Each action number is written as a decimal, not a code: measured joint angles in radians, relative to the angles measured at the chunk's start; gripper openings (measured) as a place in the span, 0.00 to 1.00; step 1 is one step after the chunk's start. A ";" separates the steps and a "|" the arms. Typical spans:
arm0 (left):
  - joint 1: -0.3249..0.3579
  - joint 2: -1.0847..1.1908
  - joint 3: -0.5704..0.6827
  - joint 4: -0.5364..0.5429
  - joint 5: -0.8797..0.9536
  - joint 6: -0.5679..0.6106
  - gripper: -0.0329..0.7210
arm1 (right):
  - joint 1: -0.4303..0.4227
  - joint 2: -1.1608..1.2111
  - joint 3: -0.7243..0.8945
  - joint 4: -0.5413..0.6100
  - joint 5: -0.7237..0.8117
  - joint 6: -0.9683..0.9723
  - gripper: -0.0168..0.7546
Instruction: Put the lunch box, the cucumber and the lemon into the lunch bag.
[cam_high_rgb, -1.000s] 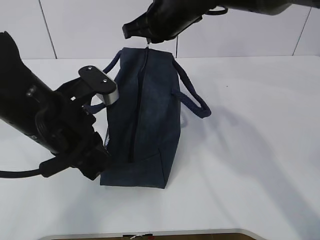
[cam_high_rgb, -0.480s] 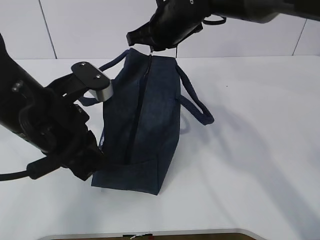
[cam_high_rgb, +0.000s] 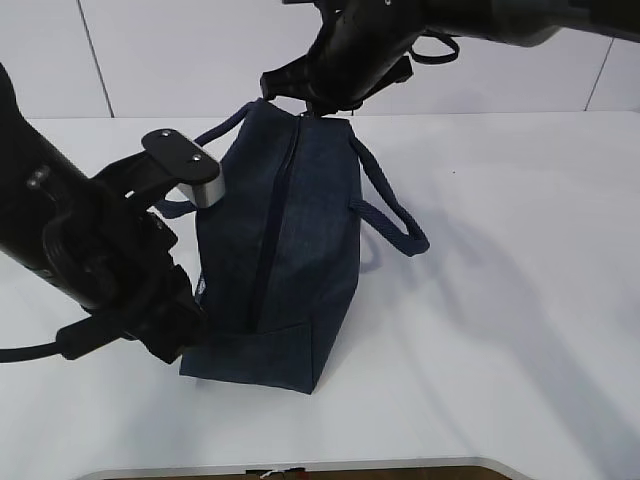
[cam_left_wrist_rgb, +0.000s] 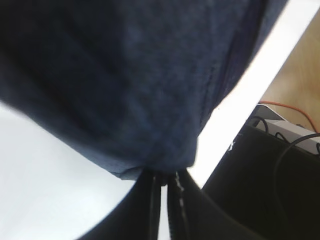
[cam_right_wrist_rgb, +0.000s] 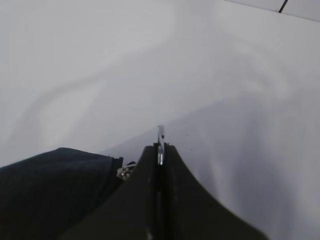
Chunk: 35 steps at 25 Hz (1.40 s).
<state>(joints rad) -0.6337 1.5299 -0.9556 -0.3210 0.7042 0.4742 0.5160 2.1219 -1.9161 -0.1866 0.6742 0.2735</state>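
Note:
The dark navy lunch bag (cam_high_rgb: 285, 240) stands on the white table with its zipper (cam_high_rgb: 272, 230) closed along the top. My right gripper (cam_high_rgb: 305, 108) is at the bag's far end, shut on the metal ring pull (cam_right_wrist_rgb: 160, 141). My left gripper (cam_high_rgb: 195, 305) is at the near lower corner of the bag, shut on its fabric edge (cam_left_wrist_rgb: 160, 172); the bag (cam_left_wrist_rgb: 130, 75) covers about the upper half of the left wrist view. The lunch box, cucumber and lemon are not in view.
The bag's loop handles hang to either side, one on the right (cam_high_rgb: 395, 215) and one at the back left (cam_high_rgb: 215, 135). The white table (cam_high_rgb: 520, 260) stretches to the right. The table's front edge (cam_high_rgb: 300, 468) is near the bottom.
The right gripper has moved down and slightly right with the ring pull. The bag has shifted and leaned left, its near end drawn by the left gripper.

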 joint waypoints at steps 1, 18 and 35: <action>0.000 0.000 0.000 0.001 0.000 -0.011 0.03 | 0.000 0.000 0.000 0.004 0.008 0.000 0.03; 0.035 -0.079 -0.219 0.014 0.374 -0.318 0.47 | 0.000 0.000 0.000 0.023 0.047 0.000 0.03; 0.259 0.166 -0.615 -0.213 0.443 -0.300 0.47 | 0.000 0.000 0.000 0.044 0.044 0.000 0.03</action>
<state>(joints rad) -0.3752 1.6964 -1.5703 -0.5344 1.1470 0.1741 0.5160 2.1219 -1.9161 -0.1429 0.7181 0.2735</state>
